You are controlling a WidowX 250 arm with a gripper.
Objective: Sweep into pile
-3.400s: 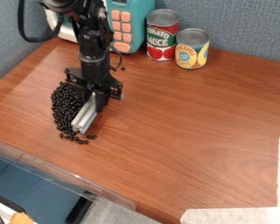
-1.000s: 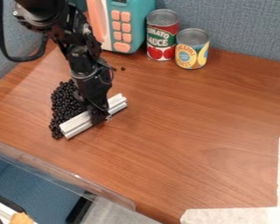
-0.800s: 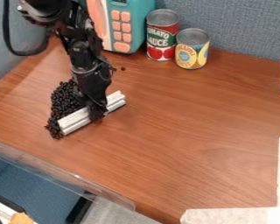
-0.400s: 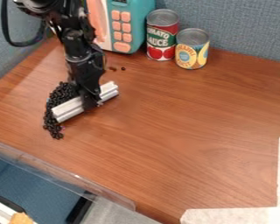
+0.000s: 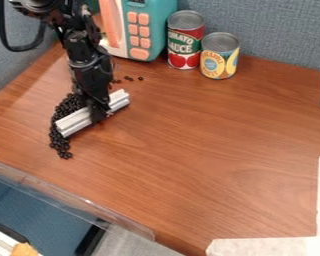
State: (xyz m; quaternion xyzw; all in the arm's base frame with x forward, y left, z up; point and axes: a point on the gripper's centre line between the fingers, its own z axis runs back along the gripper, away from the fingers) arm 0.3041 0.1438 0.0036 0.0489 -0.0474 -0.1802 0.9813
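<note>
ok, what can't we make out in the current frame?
Camera view:
- middle of the silver bar: hidden by the gripper
- any beans directly behind the bar and gripper: hidden by both
- exact bean count: too small, overlapping in the pile
- top of the teal toy microwave: cut off by the top edge
- what the yellowish item is: cut off by the bottom edge

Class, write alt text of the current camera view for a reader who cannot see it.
A black two-finger robot gripper holds a silver grooved metal bar against a pile of small black beans on a brown wood-grain table. A few beans lie apart, near two food cans.
</note>
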